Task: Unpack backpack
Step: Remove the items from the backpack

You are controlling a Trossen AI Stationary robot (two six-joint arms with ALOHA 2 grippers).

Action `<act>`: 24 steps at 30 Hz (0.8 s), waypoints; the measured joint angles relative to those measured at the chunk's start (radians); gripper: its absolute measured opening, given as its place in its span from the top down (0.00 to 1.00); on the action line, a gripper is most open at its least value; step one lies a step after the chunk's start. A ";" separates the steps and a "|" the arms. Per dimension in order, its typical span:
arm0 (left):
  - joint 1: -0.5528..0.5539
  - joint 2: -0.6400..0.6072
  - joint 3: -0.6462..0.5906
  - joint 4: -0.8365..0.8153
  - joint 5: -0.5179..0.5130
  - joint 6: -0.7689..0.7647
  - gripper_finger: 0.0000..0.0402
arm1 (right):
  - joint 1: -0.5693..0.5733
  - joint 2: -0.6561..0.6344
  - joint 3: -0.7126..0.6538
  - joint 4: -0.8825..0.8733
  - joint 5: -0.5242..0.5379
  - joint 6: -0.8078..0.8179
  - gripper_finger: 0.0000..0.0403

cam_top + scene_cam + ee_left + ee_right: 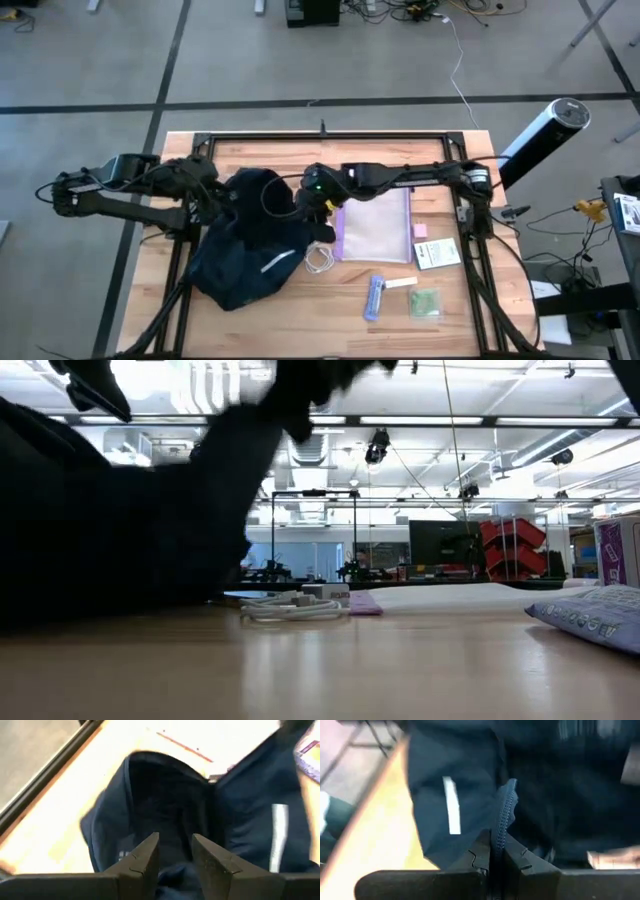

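Now the right gripper [491,851] pinches the zipper edge [504,812] of the backpack [250,250]. It looks soft and floppy. The left gripper [175,852] hangs partly open over the bag's mouth.

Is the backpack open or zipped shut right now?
Open: the backpack gapes, its dark inside showing. The right end effector pinches its zipper edge.

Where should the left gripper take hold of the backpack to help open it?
Probably the left rim of the backpack's opening, coming from the left: the right gripper pinches the zipper edge, and the left gripper hangs partly open over the dark mouth.
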 joint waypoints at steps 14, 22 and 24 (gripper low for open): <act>0.000 0.007 -0.023 0.187 0.068 0.048 0.71 | 0.086 0.030 0.016 0.004 -0.001 -0.060 0.97; -0.002 0.057 -0.169 0.381 0.192 0.011 0.71 | 0.086 0.041 0.032 -0.062 -0.019 -0.055 0.67; -0.002 0.077 -0.194 0.389 0.197 -0.001 0.71 | 0.084 0.029 0.057 -0.082 -0.018 -0.058 0.58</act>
